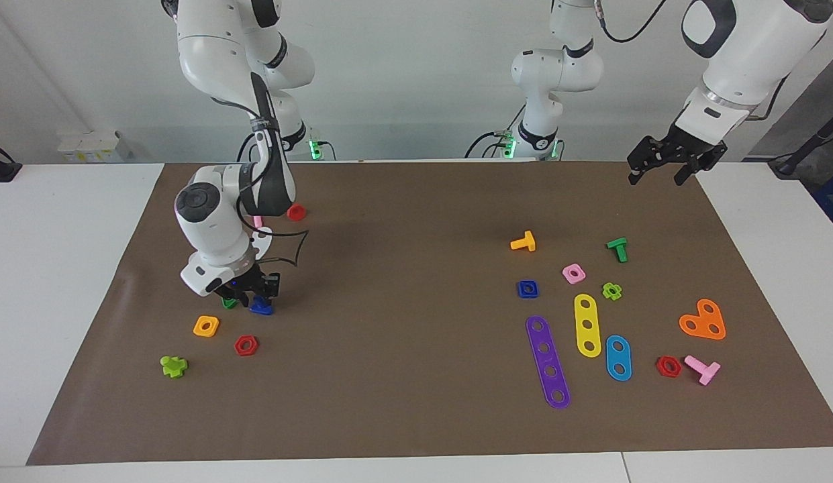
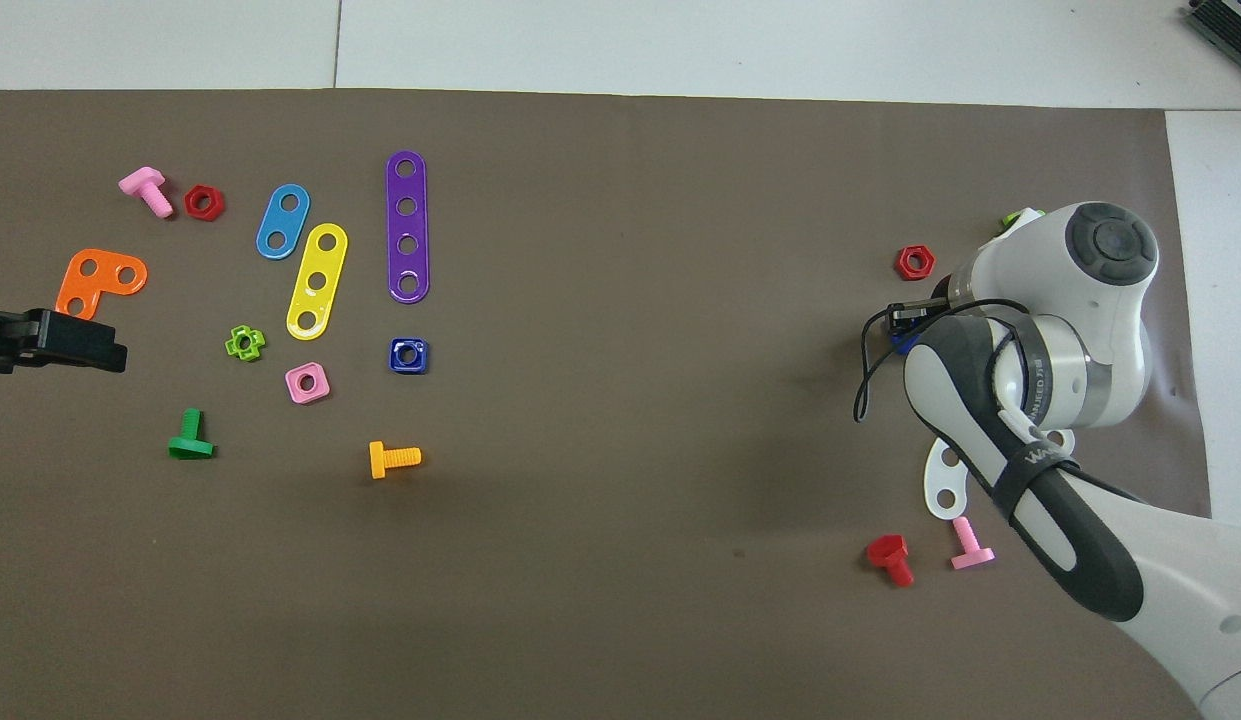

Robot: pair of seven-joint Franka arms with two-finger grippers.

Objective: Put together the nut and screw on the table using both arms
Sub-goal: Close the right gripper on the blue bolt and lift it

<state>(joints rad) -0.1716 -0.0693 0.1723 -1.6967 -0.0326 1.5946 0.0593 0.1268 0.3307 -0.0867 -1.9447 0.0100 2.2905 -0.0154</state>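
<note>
Brown matting covers the desk [image 1: 67, 282]; the right gripper [image 1: 255, 295] is closing on the screw [image 1: 261, 308] low, risking a slip, while the left gripper [image 1: 664, 164] waits spread, the nut [image 1: 527, 289] untouched.

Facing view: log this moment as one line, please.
right gripper: down at screw, grasp unclear | left gripper: waiting, raised over mat edge | nut: on mat, untouched

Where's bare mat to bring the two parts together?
The middle of the mat is bare, between the right gripper at the screw and the nut. It is crowded around the purple strip and yellow strip. The left gripper waits.
</note>
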